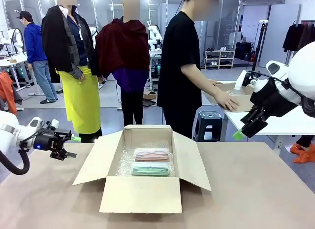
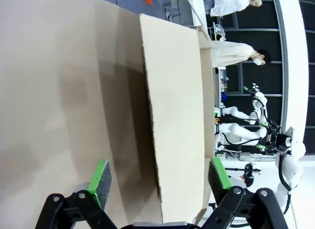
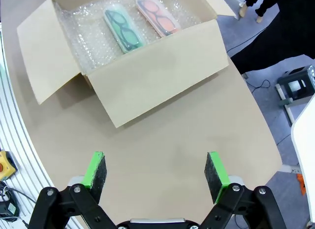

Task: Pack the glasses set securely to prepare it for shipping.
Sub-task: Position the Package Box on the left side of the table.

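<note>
An open cardboard box [image 1: 140, 192] stands mid-table, lined with bubble wrap [image 1: 125, 162]. Inside lie the pink glasses case [image 1: 151, 154] and, nearer me, the mint green case [image 1: 150, 169], side by side. From above, the right wrist view has the green case [image 3: 124, 31] and pink case [image 3: 157, 14] on the wrap, with the box [image 3: 147, 76] below them. My left gripper [image 1: 70, 146] hovers open at the table's left, pointing at the box's left flap [image 2: 172, 115]. High at the right, my right gripper [image 1: 244, 128] is open and holds nothing.
A person in black [image 1: 184, 66] stands beyond the table, hands on another cardboard box [image 1: 231, 93] on a white side table. A blue stool [image 1: 208, 123] sits behind. The box's flaps are spread outward on all sides. Bare tabletop [image 1: 256, 189] lies right of the box.
</note>
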